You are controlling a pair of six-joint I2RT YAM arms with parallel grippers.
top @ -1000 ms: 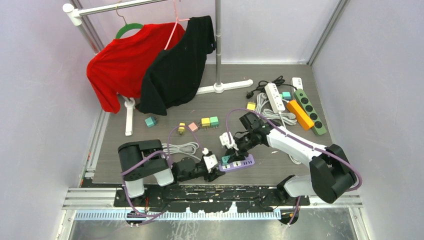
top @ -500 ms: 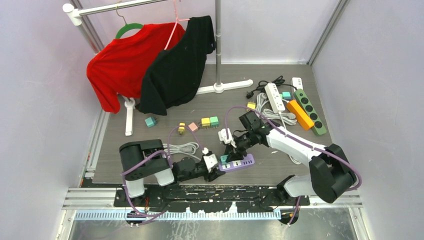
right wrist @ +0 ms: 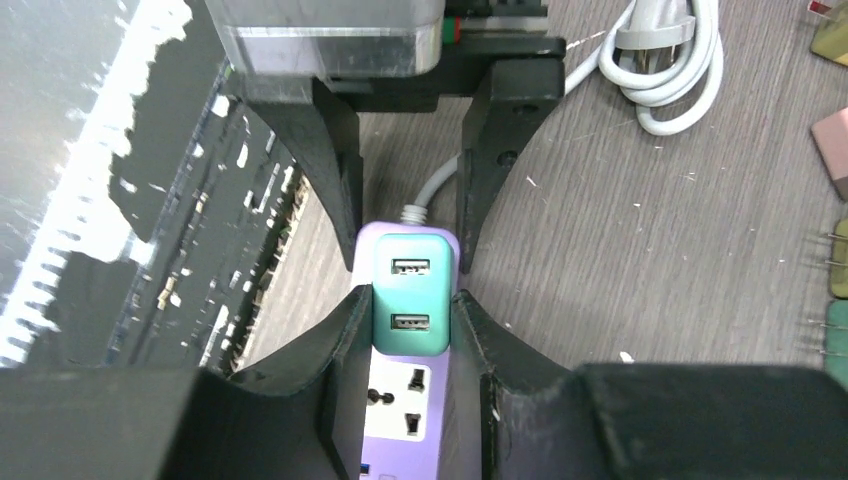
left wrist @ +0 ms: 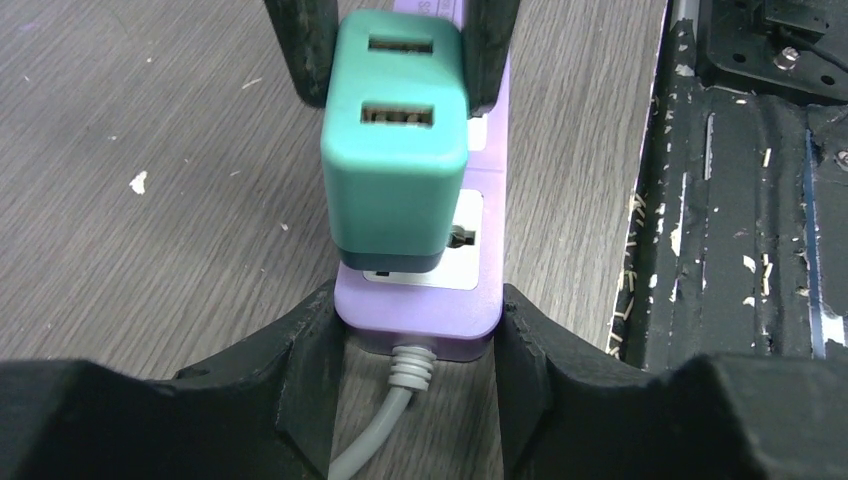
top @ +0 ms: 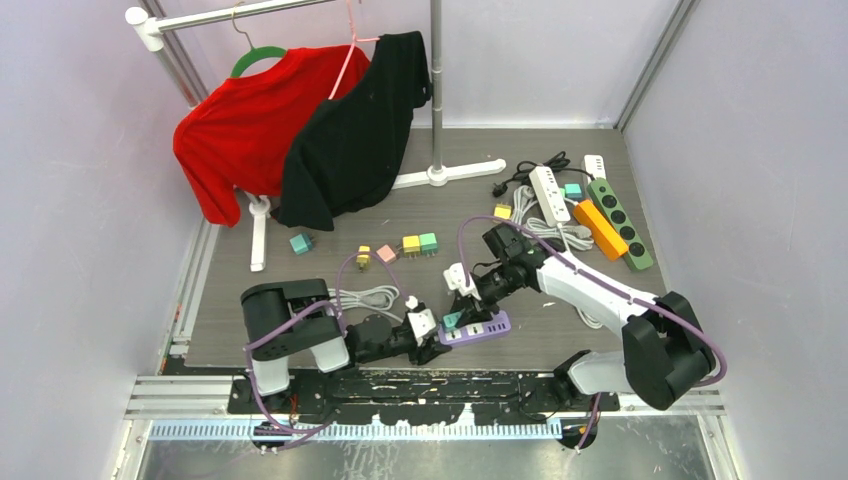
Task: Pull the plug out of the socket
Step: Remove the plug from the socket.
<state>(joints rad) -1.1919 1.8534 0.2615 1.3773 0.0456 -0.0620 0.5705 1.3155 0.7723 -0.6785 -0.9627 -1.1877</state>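
Observation:
A purple power strip (top: pixel 478 327) lies near the table's front edge; it also shows in the left wrist view (left wrist: pixel 420 310) and the right wrist view (right wrist: pixel 400 410). A teal USB plug (left wrist: pixel 395 150) (right wrist: pixel 410 300) (top: pixel 452 320) sits in its end socket, slightly lifted at one side. My left gripper (left wrist: pixel 415 330) (top: pixel 428 338) is shut on the strip's cable end. My right gripper (right wrist: pixel 408 315) (top: pixel 466 300) is shut on the teal plug from above, one finger on each side.
A coiled grey cable (top: pixel 365 297) lies left of the strip. Loose coloured plugs (top: pixel 410 245) sit behind it. White, orange and green power strips (top: pixel 600 215) lie at the back right. A clothes rack with red and black shirts (top: pixel 310 140) stands at the back left.
The right arm has shifted slightly right and up with the plug in its grip; the left gripper and the strip have stayed in place.

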